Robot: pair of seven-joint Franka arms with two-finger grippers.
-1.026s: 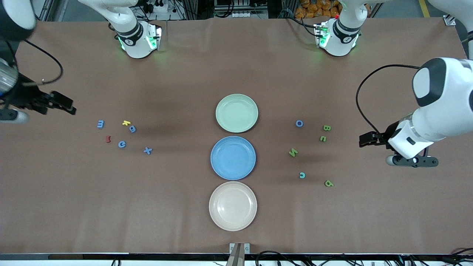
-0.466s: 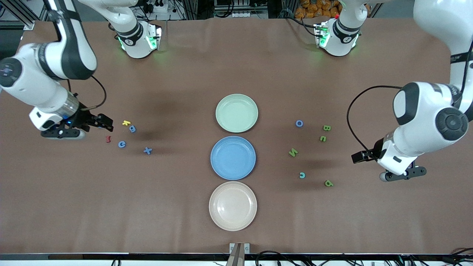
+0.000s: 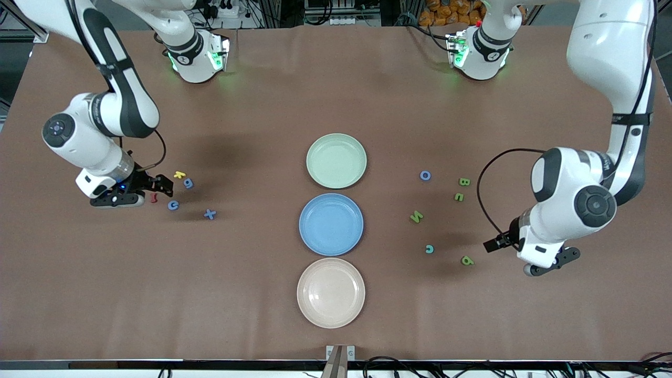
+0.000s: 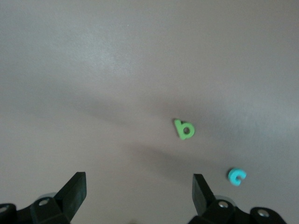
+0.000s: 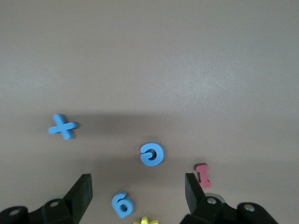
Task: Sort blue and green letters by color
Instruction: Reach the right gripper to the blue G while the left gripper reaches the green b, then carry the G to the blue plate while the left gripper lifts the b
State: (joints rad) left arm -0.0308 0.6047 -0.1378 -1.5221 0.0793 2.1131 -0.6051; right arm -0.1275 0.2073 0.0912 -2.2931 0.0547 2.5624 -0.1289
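Note:
Blue letters lie toward the right arm's end: a 6 [image 3: 188,183] [image 5: 122,204], a round e [image 3: 173,205] [image 5: 152,154] and an x [image 3: 210,213] [image 5: 62,126]. My right gripper [image 3: 164,184] [image 5: 138,189] hangs open over this cluster, the 6 showing between its fingers. Toward the left arm's end lie a blue O [image 3: 425,175], a teal c [image 3: 429,249] [image 4: 237,176] and green letters B [image 3: 464,181], u [image 3: 459,197], N [image 3: 416,216] and b [image 3: 466,260] [image 4: 185,129]. My left gripper [image 3: 491,244] [image 4: 138,185] is open and empty over bare table beside the b.
Three plates stand in a row mid-table: pale green [image 3: 336,160] farthest from the front camera, blue [image 3: 331,224] in the middle, beige [image 3: 331,292] nearest. A yellow piece [image 3: 179,174] and a dark red piece [image 3: 154,198] [image 5: 202,174] lie among the blue cluster.
Both arms have swung in from the table's ends and come down. The right hand now covers the blue piece that lay at the cluster's outer edge. No letter has moved.

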